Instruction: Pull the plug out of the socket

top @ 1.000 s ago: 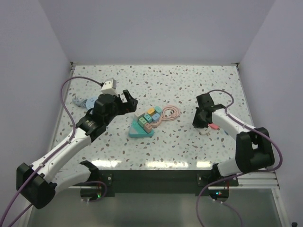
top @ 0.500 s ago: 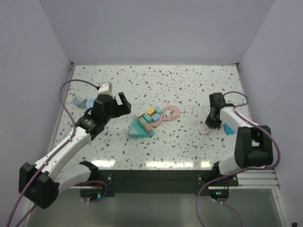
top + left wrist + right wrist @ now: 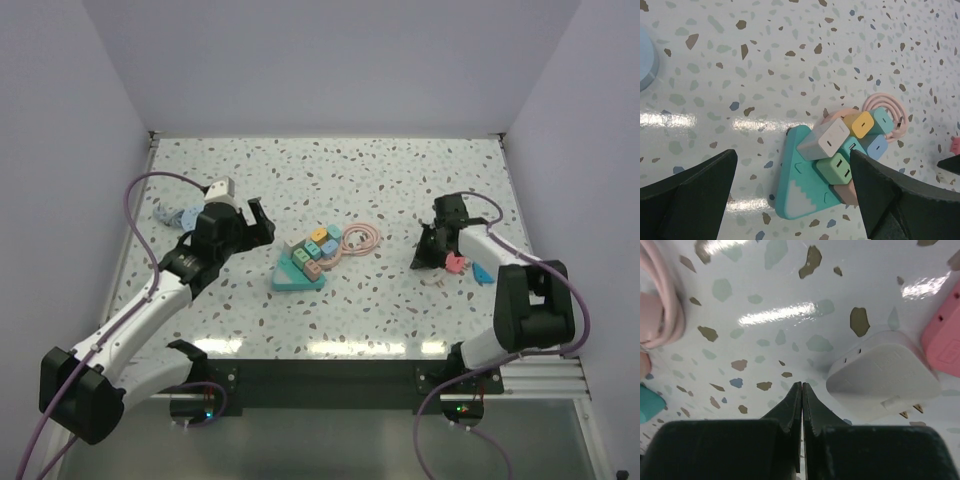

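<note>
Teal triangular socket sits mid-bench, coloured plugs seated in it, pink cable coil touching. Left gripper spread wide nearby, empty. Right gripper pressed together beside loose white plug.

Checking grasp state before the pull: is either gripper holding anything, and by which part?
Nothing held. Left gripper open and empty; right gripper shut on nothing, white plug lying beside it.

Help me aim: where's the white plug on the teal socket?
In the left wrist view, centre, the white plug sits on the teal socket, left of the yellow plug, above the green plug.
</note>
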`<control>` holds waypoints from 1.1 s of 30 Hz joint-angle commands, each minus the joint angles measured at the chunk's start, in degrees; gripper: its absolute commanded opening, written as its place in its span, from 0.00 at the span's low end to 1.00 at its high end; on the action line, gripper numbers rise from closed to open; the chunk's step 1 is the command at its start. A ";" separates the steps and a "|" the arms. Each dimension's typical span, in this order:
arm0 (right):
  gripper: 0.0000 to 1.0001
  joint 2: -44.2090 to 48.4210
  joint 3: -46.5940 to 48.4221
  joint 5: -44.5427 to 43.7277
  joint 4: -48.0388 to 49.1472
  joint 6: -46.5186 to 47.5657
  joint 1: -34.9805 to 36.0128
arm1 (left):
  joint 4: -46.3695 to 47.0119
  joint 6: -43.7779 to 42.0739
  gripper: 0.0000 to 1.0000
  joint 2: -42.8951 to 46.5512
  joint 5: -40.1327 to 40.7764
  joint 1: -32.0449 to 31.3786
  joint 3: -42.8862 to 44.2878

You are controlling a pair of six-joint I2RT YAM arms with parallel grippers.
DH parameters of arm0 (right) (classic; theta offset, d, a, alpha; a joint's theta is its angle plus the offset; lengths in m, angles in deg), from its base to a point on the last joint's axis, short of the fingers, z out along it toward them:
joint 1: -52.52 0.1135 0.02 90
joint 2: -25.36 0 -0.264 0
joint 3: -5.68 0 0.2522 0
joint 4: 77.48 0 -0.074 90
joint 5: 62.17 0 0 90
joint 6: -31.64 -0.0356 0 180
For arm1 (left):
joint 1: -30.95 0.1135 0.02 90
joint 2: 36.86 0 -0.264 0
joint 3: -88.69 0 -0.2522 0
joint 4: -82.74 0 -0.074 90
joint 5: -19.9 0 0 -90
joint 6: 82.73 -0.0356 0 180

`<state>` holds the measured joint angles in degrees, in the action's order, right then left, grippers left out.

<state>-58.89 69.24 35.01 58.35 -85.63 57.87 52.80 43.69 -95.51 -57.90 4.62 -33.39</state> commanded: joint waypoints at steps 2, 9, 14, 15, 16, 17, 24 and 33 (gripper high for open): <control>0.00 -4.34 -1.28 6.27 -0.35 3.27 1.25 | 1.24 0.58 1.00 -0.50 -0.52 0.49 -0.30; 0.00 0.47 -1.11 -16.90 -6.14 -2.43 0.98 | 0.98 0.58 1.00 0.29 -0.87 0.75 -1.09; 0.00 1.81 -0.06 -31.00 -8.26 -5.34 -0.07 | 1.59 1.28 1.00 0.47 -1.57 0.84 -2.50; 0.00 1.72 0.29 -29.52 -7.56 -4.64 -0.16 | 1.86 1.37 1.00 0.47 -1.75 0.93 -2.76; 0.00 1.37 0.47 -26.55 -4.68 -3.42 -0.07 | 1.95 1.37 1.00 0.30 -1.84 0.84 -3.03; 0.00 1.45 0.91 -16.94 -2.83 -0.10 -0.07 | 2.03 1.37 1.00 0.03 -1.84 0.93 -3.12; 0.00 2.42 6.44 4.96 2.56 4.33 10.72 | 2.03 0.14 1.00 -0.06 -1.92 1.19 -2.59; 0.52 -1.96 18.48 -1.71 -1.83 -6.65 23.83 | 2.56 0.58 1.00 -1.02 -3.33 1.72 -2.59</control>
<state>-58.80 83.80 36.35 58.35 -87.36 79.44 53.06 44.13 -96.36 -60.50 5.82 -36.23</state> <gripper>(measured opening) 0.497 0.997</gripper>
